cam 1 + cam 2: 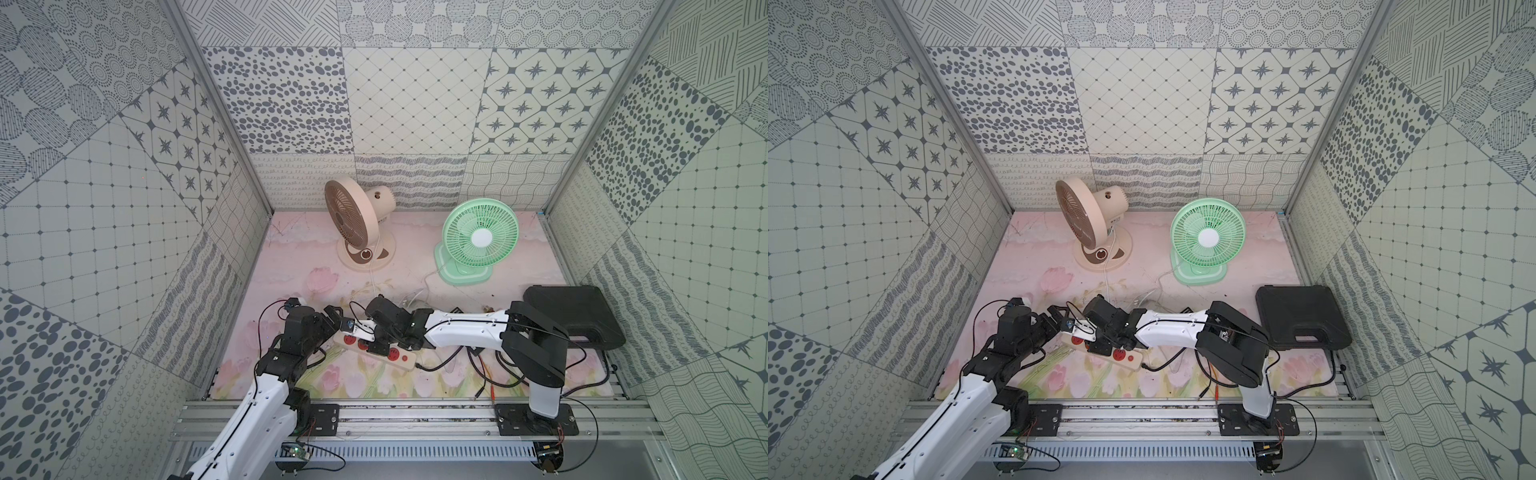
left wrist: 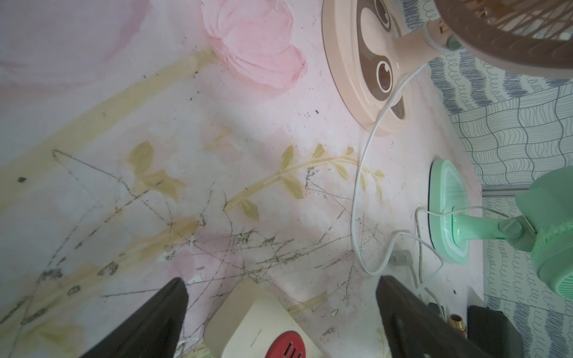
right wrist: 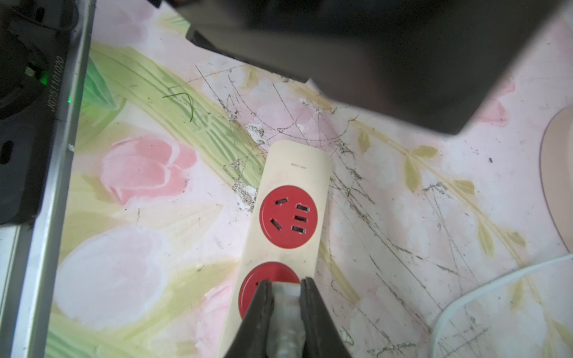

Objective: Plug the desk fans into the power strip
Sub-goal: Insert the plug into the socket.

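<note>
Scratched tulip-print surface [image 1: 291,266], patterned walls [image 1: 415,104] all round: the power strip [image 3: 294,173] lies near, left of centre, my left fingers [image 2: 148,322] spread either side of its left end, my right fingers [image 3: 257,316] pinching a white plug [image 3: 286,313] on its second socket, prongs hidden.

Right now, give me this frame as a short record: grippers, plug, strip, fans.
left gripper: open, straddling strip end
right gripper: shut on plug
plug: white, at second socket from end; seating unclear
strip: flat on mat, end socket empty
fans: beige fan and green fan upright at back
</note>
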Motion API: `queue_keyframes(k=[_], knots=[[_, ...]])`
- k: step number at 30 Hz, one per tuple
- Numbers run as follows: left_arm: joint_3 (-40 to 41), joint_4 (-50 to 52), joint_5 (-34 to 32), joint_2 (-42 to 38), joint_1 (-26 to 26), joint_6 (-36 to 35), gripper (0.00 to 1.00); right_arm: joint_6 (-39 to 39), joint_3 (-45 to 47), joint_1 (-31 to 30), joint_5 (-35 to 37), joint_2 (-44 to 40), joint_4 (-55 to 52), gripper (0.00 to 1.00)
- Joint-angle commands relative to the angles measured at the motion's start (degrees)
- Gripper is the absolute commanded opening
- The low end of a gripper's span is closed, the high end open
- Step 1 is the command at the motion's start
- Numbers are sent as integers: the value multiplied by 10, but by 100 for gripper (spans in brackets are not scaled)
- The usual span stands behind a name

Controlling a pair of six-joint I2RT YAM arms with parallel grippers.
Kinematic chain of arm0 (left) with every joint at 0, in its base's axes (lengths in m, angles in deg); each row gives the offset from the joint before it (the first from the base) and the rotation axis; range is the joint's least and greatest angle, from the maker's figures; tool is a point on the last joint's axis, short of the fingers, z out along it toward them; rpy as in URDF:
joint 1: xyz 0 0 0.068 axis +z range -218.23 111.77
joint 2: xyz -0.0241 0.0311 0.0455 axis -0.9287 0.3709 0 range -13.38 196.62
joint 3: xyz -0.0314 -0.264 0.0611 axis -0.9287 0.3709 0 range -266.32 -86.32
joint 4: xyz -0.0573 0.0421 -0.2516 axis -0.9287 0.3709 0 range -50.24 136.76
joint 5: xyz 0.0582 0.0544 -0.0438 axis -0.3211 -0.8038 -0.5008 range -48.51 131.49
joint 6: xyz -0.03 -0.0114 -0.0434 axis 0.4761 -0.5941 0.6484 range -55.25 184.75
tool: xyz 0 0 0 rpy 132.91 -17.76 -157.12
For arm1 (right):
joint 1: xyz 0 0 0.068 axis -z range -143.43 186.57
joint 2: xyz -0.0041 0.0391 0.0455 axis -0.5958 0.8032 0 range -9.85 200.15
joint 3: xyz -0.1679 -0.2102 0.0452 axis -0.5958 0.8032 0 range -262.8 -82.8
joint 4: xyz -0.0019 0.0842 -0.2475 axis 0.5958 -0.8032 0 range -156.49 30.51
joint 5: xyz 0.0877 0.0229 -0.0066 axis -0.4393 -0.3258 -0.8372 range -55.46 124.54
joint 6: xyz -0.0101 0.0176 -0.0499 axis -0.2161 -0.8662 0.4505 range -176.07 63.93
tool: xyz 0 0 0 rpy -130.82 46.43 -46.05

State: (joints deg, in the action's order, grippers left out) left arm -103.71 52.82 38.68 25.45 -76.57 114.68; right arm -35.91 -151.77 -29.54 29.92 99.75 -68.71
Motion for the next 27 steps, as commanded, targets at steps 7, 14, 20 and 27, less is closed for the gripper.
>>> queue_keyframes(k=[7,14,20,27], knots=[[-3,-2,10,10,29,16,100,-5,61,-16,46,69,-176,0],[0,7,8,-11,30,14,99,-24,52,-32,57,70,-197,0],[1,6,8,-21,30,13,99,-66,61,-5,7,76,-186,0],[2,2,10,-18,30,12,99,-110,68,-6,2,76,-182,0]])
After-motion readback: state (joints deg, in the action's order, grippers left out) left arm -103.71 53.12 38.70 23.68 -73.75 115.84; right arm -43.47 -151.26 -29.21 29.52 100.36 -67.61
